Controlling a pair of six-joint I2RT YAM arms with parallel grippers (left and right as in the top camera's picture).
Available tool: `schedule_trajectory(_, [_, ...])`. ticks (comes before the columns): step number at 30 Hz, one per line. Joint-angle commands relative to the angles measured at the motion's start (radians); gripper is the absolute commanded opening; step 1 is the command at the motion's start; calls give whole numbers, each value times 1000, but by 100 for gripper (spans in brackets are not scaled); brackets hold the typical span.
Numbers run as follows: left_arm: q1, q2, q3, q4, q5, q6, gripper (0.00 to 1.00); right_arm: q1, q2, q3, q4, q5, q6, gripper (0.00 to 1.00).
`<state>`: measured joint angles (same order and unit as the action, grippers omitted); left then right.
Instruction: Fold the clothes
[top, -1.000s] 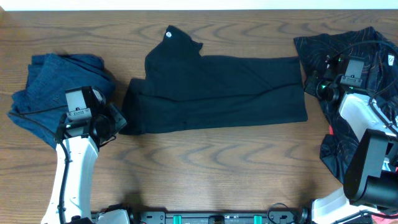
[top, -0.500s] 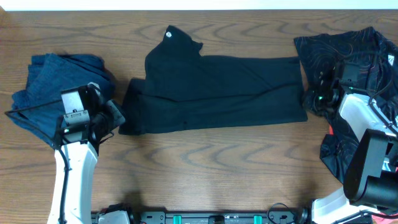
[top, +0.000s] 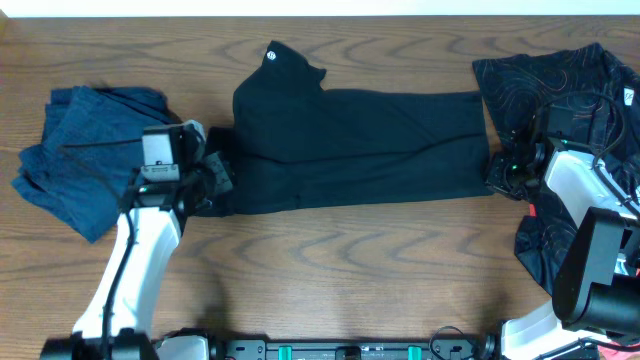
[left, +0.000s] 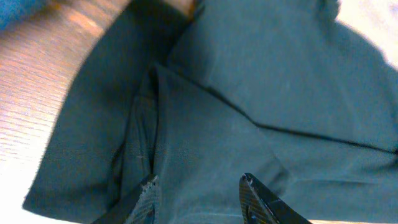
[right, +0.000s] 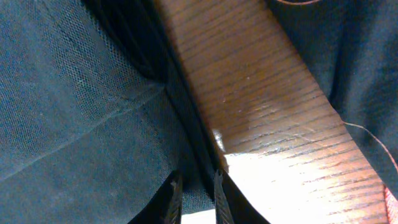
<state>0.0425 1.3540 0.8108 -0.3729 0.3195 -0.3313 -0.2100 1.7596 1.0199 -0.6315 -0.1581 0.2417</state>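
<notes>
A black garment (top: 360, 140) lies flat across the middle of the table, partly folded, with its left end doubled over. My left gripper (top: 215, 175) is open, with its fingers (left: 199, 186) well above the garment's folded left end (left: 205, 124). My right gripper (top: 497, 178) is at the garment's lower right corner. In the right wrist view its fingers (right: 196, 186) are nearly together, with the black garment's edge (right: 93, 124) between them.
A crumpled blue garment (top: 80, 140) lies at the left of the wooden table (top: 350, 260). A dark patterned garment (top: 580, 80) is heaped at the right, under and behind the right arm.
My left arm has swung right, from beside the blue garment to the black garment's left end. My right gripper has moved down along the garment's right edge to its lower corner.
</notes>
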Motion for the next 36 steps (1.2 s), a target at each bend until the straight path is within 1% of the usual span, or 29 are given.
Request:
schedule_trajectory(1, [-22, 65, 1, 21, 10, 20, 43, 8, 8, -4, 0, 12, -28, 20])
schedule_trajectory(2, [-29, 84, 1, 33, 9, 21, 47, 11, 8, -5, 0, 12, -28, 23])
schedule_trajectory(5, [-49, 151, 1, 76, 9, 21, 49, 19, 8, -15, 0, 12, -26, 23])
schedule_trajectory(9, [-61, 237, 1, 100, 9, 20, 49, 31, 8, -36, 11, 12, -26, 18])
schedule_trajectory(12, [-61, 282, 1, 100, 9, 21, 49, 34, 8, -47, 21, 13, -26, 17])
schedule_trajectory(16, [-61, 298, 1, 100, 9, 21, 48, 34, 8, -54, 21, 23, -26, 21])
schedule_trajectory(21, [-61, 298, 1, 102, 9, 21, 49, 34, 8, -75, 38, 39, -26, 22])
schedule_trajectory(23, [-61, 298, 1, 102, 9, 21, 49, 34, 8, -85, 45, 39, -26, 19])
schedule_trajectory(25, [-61, 298, 1, 98, 8, 21, 49, 34, 8, -89, 44, 39, -26, 3])
schedule_trajectory(26, [-61, 298, 1, 95, 9, 21, 49, 34, 8, -89, 44, 39, -26, 1])
schedule_trajectory(31, [-61, 298, 1, 36, 9, 21, 49, 33, 8, -89, 5, 51, -22, 1])
schedule_trajectory(36, [-61, 298, 1, -79, 8, 21, 49, 32, 8, -89, -111, 193, 76, 1])
